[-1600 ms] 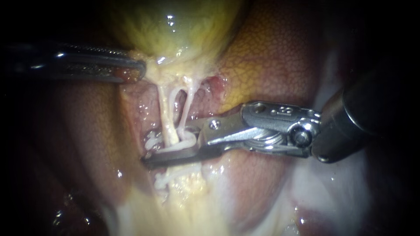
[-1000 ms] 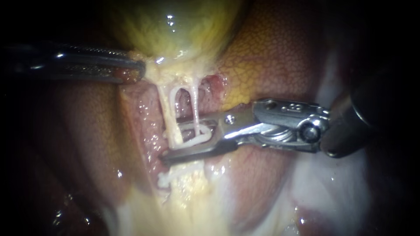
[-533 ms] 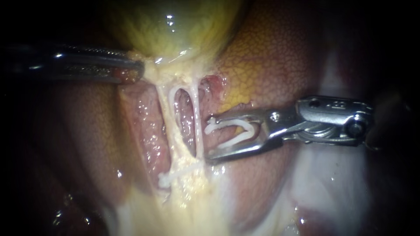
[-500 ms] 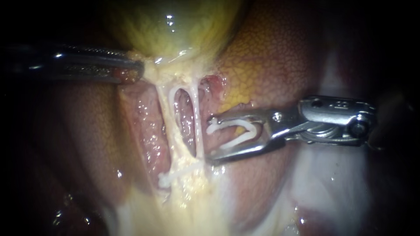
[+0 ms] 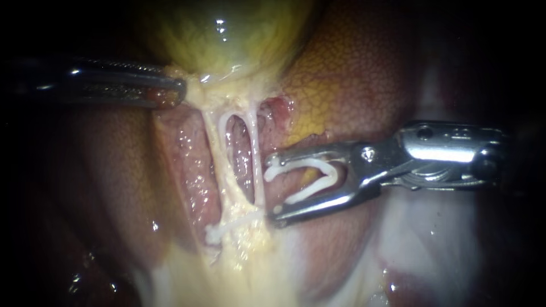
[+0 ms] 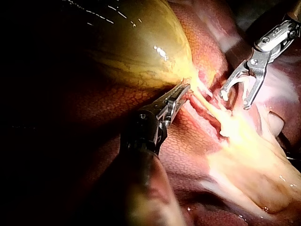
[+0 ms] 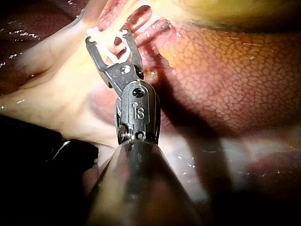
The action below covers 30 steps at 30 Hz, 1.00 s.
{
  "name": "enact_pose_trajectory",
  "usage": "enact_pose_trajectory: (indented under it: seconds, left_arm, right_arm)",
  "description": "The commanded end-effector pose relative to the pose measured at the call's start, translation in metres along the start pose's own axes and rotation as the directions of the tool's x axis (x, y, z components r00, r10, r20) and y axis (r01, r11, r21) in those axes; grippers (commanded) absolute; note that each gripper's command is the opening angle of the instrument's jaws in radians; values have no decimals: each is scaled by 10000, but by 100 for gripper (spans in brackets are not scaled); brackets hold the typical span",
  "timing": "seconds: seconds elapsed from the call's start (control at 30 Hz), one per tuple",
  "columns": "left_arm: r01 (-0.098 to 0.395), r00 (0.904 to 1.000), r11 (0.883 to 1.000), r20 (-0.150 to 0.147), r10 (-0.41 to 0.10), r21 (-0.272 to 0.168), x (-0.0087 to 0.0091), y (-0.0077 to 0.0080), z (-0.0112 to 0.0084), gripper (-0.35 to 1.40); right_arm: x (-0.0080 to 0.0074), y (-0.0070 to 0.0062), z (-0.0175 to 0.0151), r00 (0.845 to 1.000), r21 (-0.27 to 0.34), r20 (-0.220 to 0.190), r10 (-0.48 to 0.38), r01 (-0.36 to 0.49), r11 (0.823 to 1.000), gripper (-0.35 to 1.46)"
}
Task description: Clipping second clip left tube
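Observation:
Two pale tubes run down from the gallbladder [image 5: 227,34]: the left tube [image 5: 219,165] and the right tube [image 5: 256,159]. A white clip [image 5: 227,226] lies across their lower end. My right instrument [image 5: 272,186] stands just right of the right tube, its jaws spread wide and carrying a white clip [image 5: 310,175] that touches both of them; neither tube lies between the jaws. The right wrist view shows those jaws [image 7: 108,36] and the held clip [image 7: 112,54]. My left instrument [image 5: 173,91] is shut on tissue at the gallbladder's neck, as the left wrist view [image 6: 181,94] also shows.
Mottled orange-brown liver [image 5: 352,74] surrounds the tubes. Pale yellow fatty tissue [image 5: 239,267] spreads below the clipped end. Reddish raw tissue [image 5: 193,170] lies left of the left tube.
My right instrument has drawn back to the right, off both tubes, with its clip still between the jaws. The left instrument has held still.

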Motion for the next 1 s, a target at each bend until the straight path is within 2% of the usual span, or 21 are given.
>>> enact_pose_trajectory:
  seconds: [0.03, 0.23, 0.67, 0.87, 0.93, 1.0]
  left_arm:
    - [0, 10000, 10000, 0, 0, 0, 0, 0, 0, -35]
    - [0, 10000, 10000, 0, 0, 1, 0, 0, 0, -35]
    - [-1, 10000, 10000, 0, 1, -1, 0, 0, 0, -35]
    - [-7, 10000, 10000, 2, 7, -3, 1, 1, 1, -35]
    - [-10, 10000, 10000, 3, 10, -5, 2, 1, 1, -35]
    - [-12, 10000, 10000, 4, 12, -7, 2, 1, 1, -35]
  right_arm:
    - [-1, 1, 3, 10000, 13, 18, -13, 13, 10000, 50]
    - [-10, 8, 15, 9999, 87, 43, -96, 96, 9999, 50]
    - [-39, 37, 30, 9999, 163, 105, 128, -130, 9998, 50]
    - [-40, 44, 42, 9999, 308, 136, 98, -102, 9995, 50]
    - [-38, 44, 48, 9998, 499, 173, 51, -60, 9987, 50]
    - [-36, 43, 54, 10000, 742, 39, -19, 16, 9972, 50]
